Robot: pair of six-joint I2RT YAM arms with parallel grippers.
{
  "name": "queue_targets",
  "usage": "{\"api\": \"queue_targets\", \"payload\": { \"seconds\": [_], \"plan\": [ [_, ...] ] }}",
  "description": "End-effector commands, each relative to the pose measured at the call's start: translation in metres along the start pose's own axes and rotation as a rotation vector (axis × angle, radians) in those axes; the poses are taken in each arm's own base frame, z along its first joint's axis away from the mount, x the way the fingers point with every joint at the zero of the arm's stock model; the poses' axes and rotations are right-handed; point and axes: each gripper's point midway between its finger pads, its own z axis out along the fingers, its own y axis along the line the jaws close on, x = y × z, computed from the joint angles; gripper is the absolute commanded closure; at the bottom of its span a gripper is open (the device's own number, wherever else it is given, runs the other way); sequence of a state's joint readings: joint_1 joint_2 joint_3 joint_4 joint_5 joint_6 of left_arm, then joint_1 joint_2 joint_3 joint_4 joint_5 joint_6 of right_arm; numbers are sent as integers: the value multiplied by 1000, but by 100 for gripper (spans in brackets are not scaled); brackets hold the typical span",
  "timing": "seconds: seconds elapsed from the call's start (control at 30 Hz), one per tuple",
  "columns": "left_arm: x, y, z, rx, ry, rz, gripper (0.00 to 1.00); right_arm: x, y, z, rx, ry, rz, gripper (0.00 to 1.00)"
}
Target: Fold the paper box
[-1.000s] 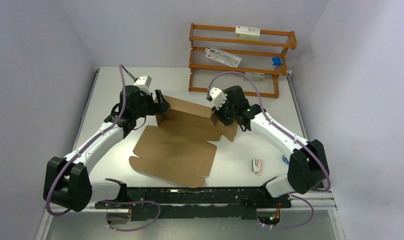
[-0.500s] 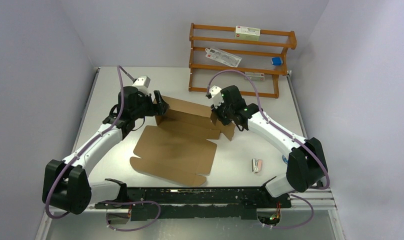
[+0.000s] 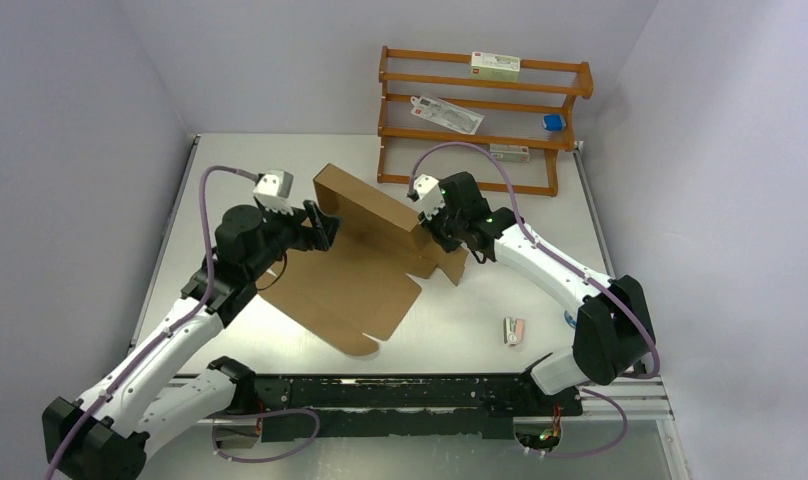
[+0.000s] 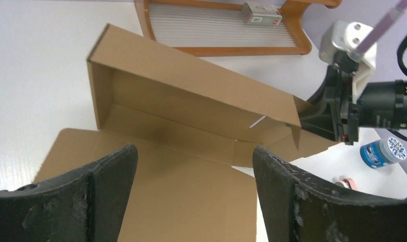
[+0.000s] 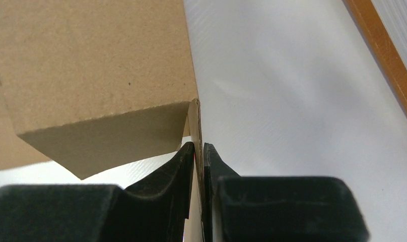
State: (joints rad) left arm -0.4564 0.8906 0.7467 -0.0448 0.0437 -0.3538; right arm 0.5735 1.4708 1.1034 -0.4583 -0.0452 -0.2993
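My right pincer (image 5: 198, 151) clamps the box (image 3: 365, 265) edge, left pincer (image 4: 194, 154) wide; I should pivot along the crease.

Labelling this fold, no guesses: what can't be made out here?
Top view: the right end of the paper box, behind the right gripper.
Left wrist view: its near panel, cut off by the bottom edge and covered by the left gripper.
Top view: print on the cartons in the rack, too small.
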Motion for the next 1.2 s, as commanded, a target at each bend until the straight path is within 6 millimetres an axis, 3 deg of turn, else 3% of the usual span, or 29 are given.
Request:
{"api": "queue_targets", "payload": {
  "seconds": [0.0, 0.17, 0.37, 0.57, 0.9, 1.0, 1.17],
  "plan": [
    [21, -28, 0, 75, -3, 42, 12, -7, 1, -7, -10, -16, -21, 84],
    [78, -65, 11, 216, 61, 103, 13, -10, 3, -8, -18, -22, -11, 84],
    [132, -104, 20, 298, 49, 246, 11, -11, 5, -8, -24, -23, 10, 84],
    [169, -130, 41, 305, -7, 345, 8, -11, 9, -6, -42, -21, 24, 84],
    [206, -133, 90, 235, -40, 417, 4, -8, 14, -5, -62, -15, 22, 83],
    [221, -130, 104, 204, -16, 439, 4, -8, 13, -5, -58, -8, 23, 83],
    [229, -118, 117, 124, -38, 439, 5, -9, 14, -6, -66, -20, 17, 83]
  ]
}}
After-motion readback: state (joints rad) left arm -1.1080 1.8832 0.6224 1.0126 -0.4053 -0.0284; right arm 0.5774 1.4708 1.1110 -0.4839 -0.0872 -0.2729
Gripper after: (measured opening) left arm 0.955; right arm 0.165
